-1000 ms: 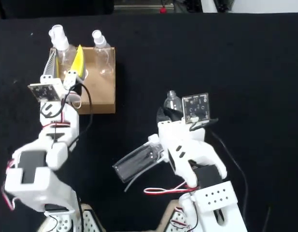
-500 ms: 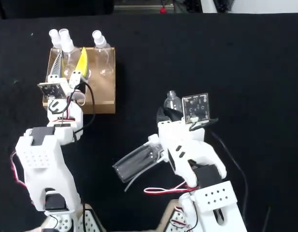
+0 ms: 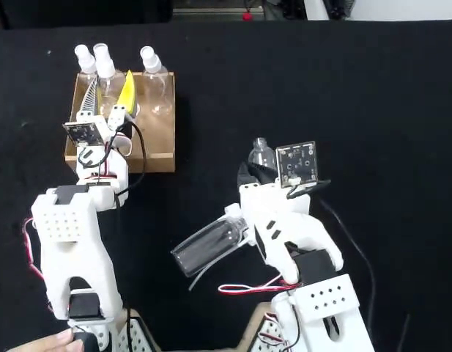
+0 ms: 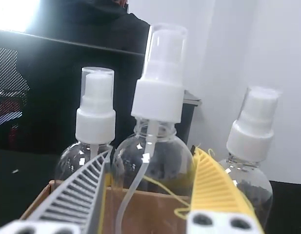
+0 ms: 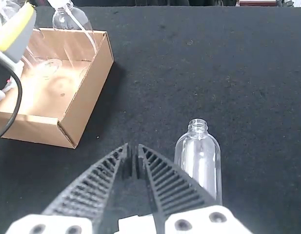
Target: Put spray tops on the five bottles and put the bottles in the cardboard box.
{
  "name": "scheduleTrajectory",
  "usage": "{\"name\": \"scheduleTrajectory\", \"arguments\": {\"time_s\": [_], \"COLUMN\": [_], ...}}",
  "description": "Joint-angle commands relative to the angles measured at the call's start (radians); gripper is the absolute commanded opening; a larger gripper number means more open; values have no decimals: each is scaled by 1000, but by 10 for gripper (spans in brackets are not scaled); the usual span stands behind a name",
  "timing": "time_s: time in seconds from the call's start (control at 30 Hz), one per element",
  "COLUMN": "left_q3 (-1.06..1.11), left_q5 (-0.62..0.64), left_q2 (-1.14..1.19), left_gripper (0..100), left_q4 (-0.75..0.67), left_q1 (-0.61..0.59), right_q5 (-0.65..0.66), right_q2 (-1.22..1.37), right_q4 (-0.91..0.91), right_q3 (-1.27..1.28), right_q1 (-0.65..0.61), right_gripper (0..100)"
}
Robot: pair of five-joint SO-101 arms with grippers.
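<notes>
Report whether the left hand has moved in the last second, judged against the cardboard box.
Yes. In the high view the left hand, holding a capped bottle, has shifted rightward across the cardboard box, away from its left wall toward its middle.

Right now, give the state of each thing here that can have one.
Box: open, holding three bottles.
Held bottle: spray top on, upright in box.
Neighbouring bottle: spray top on, upright in box.
Bottle set apart: spray top on, upright in box.
Standing bottle: upright on the table, no top.
Lying bottle: on its side.
Left gripper: jaws shut on held bottle.
Right gripper: jaws shut, empty.
</notes>
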Motion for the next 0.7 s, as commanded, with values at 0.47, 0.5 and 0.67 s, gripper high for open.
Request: {"name": "scheduleTrajectory", "arguments": {"time_s": [0.47, 0.5, 0.67], "left_q3": [-165, -166, -159], "left_q5": [5, 5, 5], "left_q2": [60, 60, 63], "left_gripper": [112, 112, 112], "left_q4": [114, 114, 114], "left_q1": [5, 5, 8], "right_q5": [-5, -5, -5], "right_q2": [-18, -18, -18], "right_q4": [-28, -28, -28], "right_q3": [-10, -10, -10], "right_q1": [-9, -9, -9], "right_gripper": [12, 12, 12]}}
